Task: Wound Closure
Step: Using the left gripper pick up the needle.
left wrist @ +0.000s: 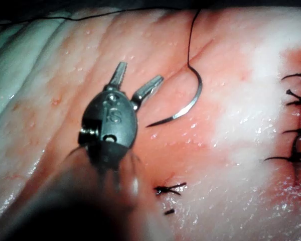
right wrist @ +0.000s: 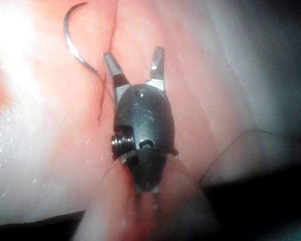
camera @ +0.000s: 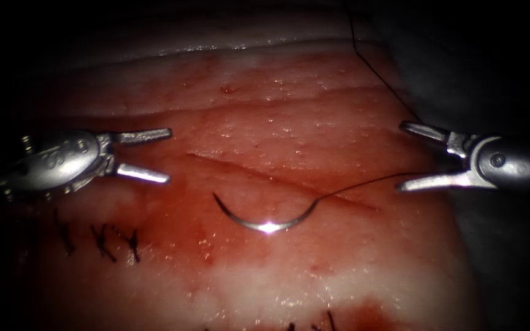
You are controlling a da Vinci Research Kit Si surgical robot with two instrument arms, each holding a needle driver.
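Note:
The curved needle (camera: 259, 222) lies flat on the tissue (camera: 265, 122) just below the slanting cut (camera: 277, 178), free of both tools and not in the tissue. Black thread (camera: 363, 182) runs from its right end toward the right tool and on up past the tissue's far edge. My left tool (camera: 168, 155) hovers open to the left of the cut, holding nothing. My right tool (camera: 401, 156) stands open at the cut's right end, holding nothing; the thread passes by its lower jaw. The needle (left wrist: 183, 108) and open left tool (left wrist: 140, 75) appear in the left wrist view; the needle (right wrist: 72, 37) and open right tool (right wrist: 134, 57) in the right wrist view.
Several finished black stitches (camera: 102, 242) sit on the tissue at lower left, below the left tool. More stitch ends (camera: 329, 320) show at the bottom edge. Red fluid stains the tissue around the cut. The tissue's far edge (camera: 216, 49) runs along the top.

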